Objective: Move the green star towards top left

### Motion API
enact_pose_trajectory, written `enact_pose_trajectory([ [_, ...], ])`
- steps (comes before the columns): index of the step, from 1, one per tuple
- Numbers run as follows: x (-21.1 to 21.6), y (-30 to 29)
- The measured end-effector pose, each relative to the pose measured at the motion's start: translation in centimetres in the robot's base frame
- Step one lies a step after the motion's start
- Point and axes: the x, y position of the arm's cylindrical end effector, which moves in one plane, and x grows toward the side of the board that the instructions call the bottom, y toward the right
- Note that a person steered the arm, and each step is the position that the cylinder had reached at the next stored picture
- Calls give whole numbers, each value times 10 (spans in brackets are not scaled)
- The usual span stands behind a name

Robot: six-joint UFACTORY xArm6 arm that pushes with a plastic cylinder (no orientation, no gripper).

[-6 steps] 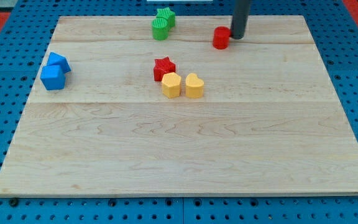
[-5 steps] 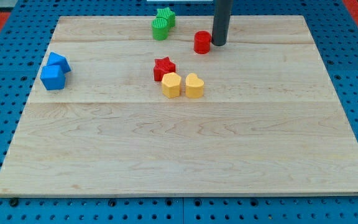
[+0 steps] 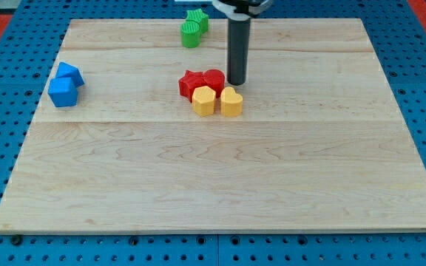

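The green star (image 3: 197,18) lies at the board's top edge, touching a second green block (image 3: 190,33) just below-left of it. My tip (image 3: 237,81) stands well below and right of them, right against a red cylinder (image 3: 214,80). That cylinder sits pressed between a red star (image 3: 191,83) and my rod, just above two yellow blocks (image 3: 204,100) (image 3: 231,102).
Two blue blocks (image 3: 69,73) (image 3: 63,92) sit together near the wooden board's left edge (image 3: 43,103). The board lies on a blue pegboard (image 3: 6,66).
My tip has slid down and left, pushing the red cylinder from near the top edge into the cluster beside the red star. The green blocks have not moved.
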Motion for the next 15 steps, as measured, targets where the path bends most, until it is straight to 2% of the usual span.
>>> enact_pose_trajectory([
  [1,-50,20],
  [3,-136,-19],
  [4,-157,-32],
  [5,-159,-48],
  [6,-156,-88],
  [8,-121,-193],
  [9,-112,-224],
  [10,-160,-223],
  [11,-160,-222],
  [12,-143,-217],
  [13,-106,-259],
  [14,-109,-351],
  [15,-125,-353],
])
